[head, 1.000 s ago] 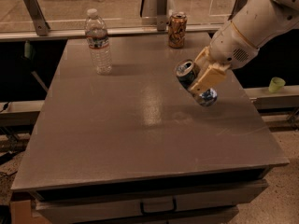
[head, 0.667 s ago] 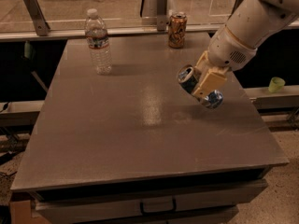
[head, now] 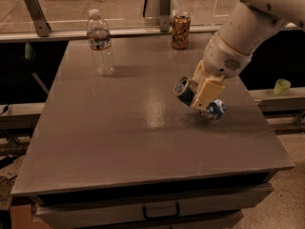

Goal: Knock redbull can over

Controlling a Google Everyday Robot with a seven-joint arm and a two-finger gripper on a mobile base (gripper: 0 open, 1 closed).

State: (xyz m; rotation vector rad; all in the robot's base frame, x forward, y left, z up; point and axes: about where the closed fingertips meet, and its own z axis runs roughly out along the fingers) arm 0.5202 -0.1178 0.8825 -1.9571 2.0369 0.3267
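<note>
The end effector point(head: 206, 98), with blocky beige fingers on a smooth white arm, is opening around the redbull can point(head: 184, 87) at the right middle of the matte grey surface point(head: 114, 132). The slim blue-and-silver can lies steeply tilted, its silver top facing left. A clear ribbed plastic bottle point(head: 100, 42) and an orange-brown can point(head: 180, 30) stand upright, well apart at the back.

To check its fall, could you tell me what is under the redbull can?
Only grey tabletop lies under the tilted redbull can; the hand, right of centre, covers its middle.
</note>
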